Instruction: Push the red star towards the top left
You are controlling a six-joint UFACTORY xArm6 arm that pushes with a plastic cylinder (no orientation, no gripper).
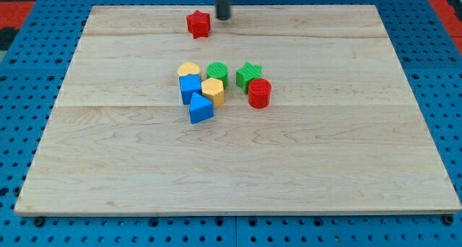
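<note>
The red star lies near the top edge of the wooden board, a little left of centre. My tip is at the view's top, just right of the red star, a small gap apart. The rod rises out of the top of the view.
A cluster sits mid-board: a yellow heart, a green cylinder, a green star, a red cylinder, a yellow hexagon, a blue block and a blue triangle. A blue pegboard surrounds the board.
</note>
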